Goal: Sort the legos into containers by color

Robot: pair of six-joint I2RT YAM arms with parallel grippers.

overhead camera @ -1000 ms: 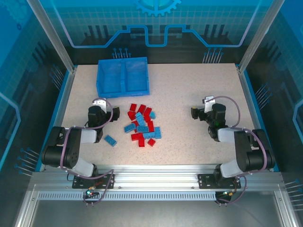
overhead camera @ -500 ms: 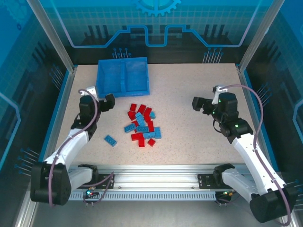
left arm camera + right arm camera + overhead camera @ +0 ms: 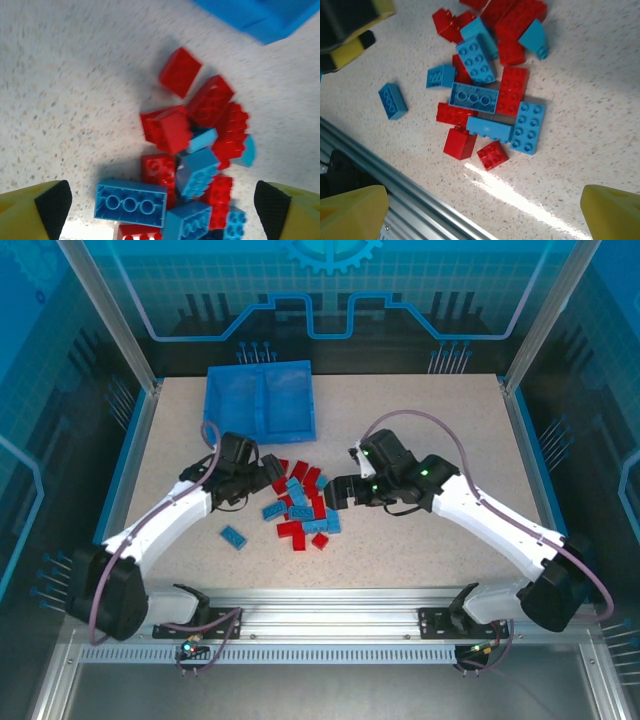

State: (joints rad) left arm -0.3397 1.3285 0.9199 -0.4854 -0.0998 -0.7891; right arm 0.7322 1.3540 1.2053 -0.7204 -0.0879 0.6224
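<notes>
Red and light blue legos [image 3: 300, 505] lie in one loose heap at mid table, and a single blue brick [image 3: 234, 537] sits apart to the heap's left. The containers are the two compartments of a blue bin [image 3: 260, 400] at the back left, split by a middle wall. My left gripper [image 3: 266, 478] hovers open at the heap's left edge; in the left wrist view the wide-apart gripper [image 3: 162, 210] has the legos [image 3: 195, 150] below it. My right gripper [image 3: 338, 493] is open at the heap's right edge, and the right wrist view shows the gripper [image 3: 485, 215] empty above the legos [image 3: 490, 95].
The bin's near corner [image 3: 265, 20] shows past the heap. An aluminium rail [image 3: 395, 185] runs along the table's near edge, close to the lone blue brick [image 3: 392, 101]. My left gripper's yellow and black finger [image 3: 350, 47] shows in the right wrist view.
Both arms have swung in from the table's sides to the heap, the left from beside the bin, the right from the far right. The legos have not moved.
</notes>
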